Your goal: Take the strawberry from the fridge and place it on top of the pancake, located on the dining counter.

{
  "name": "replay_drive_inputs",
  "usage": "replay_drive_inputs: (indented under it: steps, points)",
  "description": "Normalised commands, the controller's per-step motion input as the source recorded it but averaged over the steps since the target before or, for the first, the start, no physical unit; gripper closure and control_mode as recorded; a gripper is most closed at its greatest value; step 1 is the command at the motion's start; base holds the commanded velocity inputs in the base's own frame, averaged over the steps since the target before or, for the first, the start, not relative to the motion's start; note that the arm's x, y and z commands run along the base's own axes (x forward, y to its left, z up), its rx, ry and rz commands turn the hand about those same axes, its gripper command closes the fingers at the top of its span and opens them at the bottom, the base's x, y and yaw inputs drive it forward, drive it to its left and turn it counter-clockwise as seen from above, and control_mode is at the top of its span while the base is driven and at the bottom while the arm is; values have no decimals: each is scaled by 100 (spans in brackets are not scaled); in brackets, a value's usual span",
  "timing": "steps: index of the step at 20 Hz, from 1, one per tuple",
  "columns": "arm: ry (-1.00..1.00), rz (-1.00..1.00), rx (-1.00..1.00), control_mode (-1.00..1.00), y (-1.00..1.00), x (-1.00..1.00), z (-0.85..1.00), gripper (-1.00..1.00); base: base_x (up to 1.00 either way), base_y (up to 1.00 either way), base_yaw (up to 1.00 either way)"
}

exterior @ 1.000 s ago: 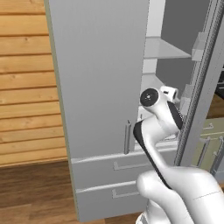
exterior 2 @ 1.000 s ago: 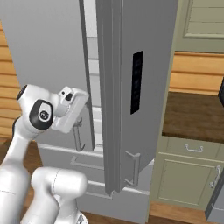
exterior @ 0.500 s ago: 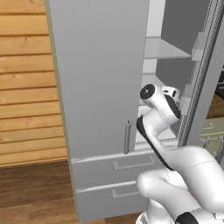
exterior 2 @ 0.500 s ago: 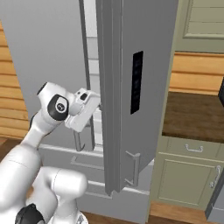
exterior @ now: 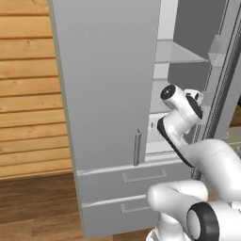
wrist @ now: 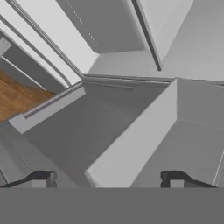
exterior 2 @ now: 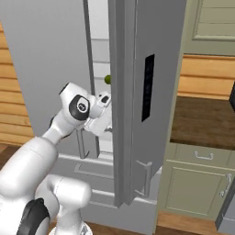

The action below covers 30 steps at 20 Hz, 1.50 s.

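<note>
No brand, label or writing can be read anywhere; the only marking is a dark vertical panel [exterior 2: 148, 87] on the face of the fridge's open right door [exterior 2: 156, 92], and it carries no legible text.

The fridge [exterior: 108, 94] stands with its left door [exterior: 106, 80] closed, a vertical bar handle [exterior: 137, 147] near that door's lower right corner, and two drawers [exterior: 136, 176] below. The right door is swung out, seen edge-on in the right base view. Inside, pale shelves [exterior: 176, 52] run across the open compartment.

The strawberry cannot be made out in any view, so its place and the way it points cannot be told. A small olive-green ball [exterior 2: 108, 79] sits on a shelf just beside the inner edge of the open door, above the robot's hand.

The gripper [wrist: 109, 177] is inside the fridge opening, between the closed door's edge and the open door. Its two dark fingertips [wrist: 41, 178] stand wide apart with nothing between them, over a grey shelf surface and a pale bin wall [wrist: 135, 140]. A strip of wooden floor [wrist: 17, 98] shows at the hand view's left edge.
</note>
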Motion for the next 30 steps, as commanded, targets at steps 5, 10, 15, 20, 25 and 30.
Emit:
replay_drive_inputs:
  steps: [5, 10, 15, 20, 25, 30]
  points:
    - [1, -7, 0, -100, -91, -3, -12, -100, 0, 0, 0]
    - [0, -8, 0, -100, -100, -9, -19, -100, 0, 0, 0]
    - [-2, -3, 0, -100, -37, -11, -2, -100, 0, 0, 0]
    - [-3, 0, 10, -100, 25, -77, 18, -100, 0, 0, 0]
    - [-2, -4, 14, -100, 72, -81, 24, -100, 0, 0, 0]
    - [-1, -8, 16, -100, 81, -57, 33, -100, 0, 0, 0]
